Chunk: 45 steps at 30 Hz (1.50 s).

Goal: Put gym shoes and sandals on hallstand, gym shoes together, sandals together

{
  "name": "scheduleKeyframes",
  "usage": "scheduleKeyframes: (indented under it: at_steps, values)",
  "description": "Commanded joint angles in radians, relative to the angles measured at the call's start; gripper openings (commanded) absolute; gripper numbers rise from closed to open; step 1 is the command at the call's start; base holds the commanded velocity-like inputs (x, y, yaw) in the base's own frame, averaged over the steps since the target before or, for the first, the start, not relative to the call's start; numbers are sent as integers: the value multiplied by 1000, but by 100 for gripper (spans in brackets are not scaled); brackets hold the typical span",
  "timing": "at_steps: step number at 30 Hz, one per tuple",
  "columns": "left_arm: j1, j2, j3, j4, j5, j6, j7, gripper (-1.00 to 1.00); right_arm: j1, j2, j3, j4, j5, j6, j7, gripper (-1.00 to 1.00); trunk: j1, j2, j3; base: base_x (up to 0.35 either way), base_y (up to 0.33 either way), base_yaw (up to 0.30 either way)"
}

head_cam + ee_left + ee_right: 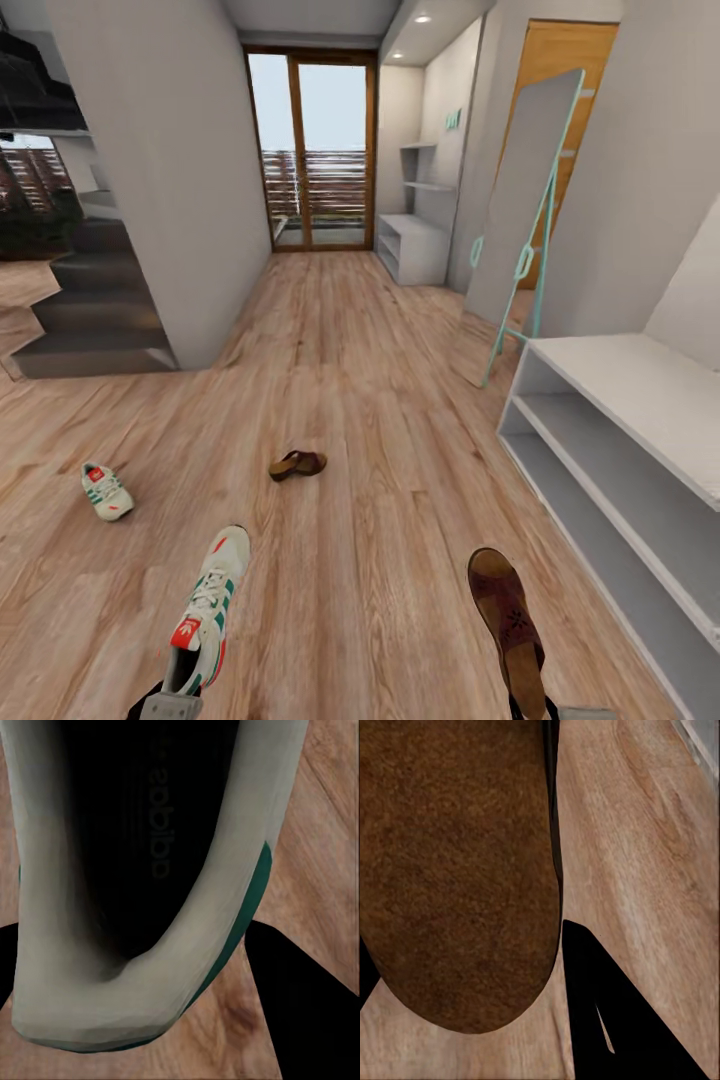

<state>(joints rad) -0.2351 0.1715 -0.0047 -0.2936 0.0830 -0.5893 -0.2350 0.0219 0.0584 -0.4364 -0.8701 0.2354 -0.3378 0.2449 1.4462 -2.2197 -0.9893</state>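
Holding: left gripper (168,706) clamps sneaker (208,610); right gripper (545,712) clamps sandal (508,626).
Rack (640,385): right of frame, nearer the sandal.
Axes: both point up-frame.

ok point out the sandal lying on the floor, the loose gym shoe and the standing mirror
sandal on the floor (297,464), head view, on its strap
loose gym shoe (105,491), head view, on its laces
standing mirror (520,195), head view, on its grey panel

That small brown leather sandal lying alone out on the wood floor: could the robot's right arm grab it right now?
Probably not: the right gripper is already shut on the other brown sandal, and the lone sandal lies well ahead.
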Motion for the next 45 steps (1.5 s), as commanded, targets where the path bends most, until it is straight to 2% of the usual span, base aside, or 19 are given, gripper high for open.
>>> scheduleKeyframes:
  at_steps: [1, 10, 18, 45]
  values:
    - [0, 0, 0, 1, 9, -1, -9, -100, 0, 1, -5, -1, 2, -1, 7, -100, 0, 0, -1, 324, -167, -300]
    - [-1, 0, 0, 1, 9, -3, -9, -100, 0, 1, -5, -1, 2, -1, 8, -100, 0, 0, -1, 316, -171, -224]
    - [-1, 0, 1, 1, 9, -3, -9, -100, 0, 2, -5, -1, 2, -1, 8, -100, 0, 0, -1, 323, -124, -9]
    - [-1, 0, 0, 1, 9, -4, -9, -100, 0, 2, -5, -1, 5, -1, 8, -100, 0, 0, -1, 339, -3, 0]
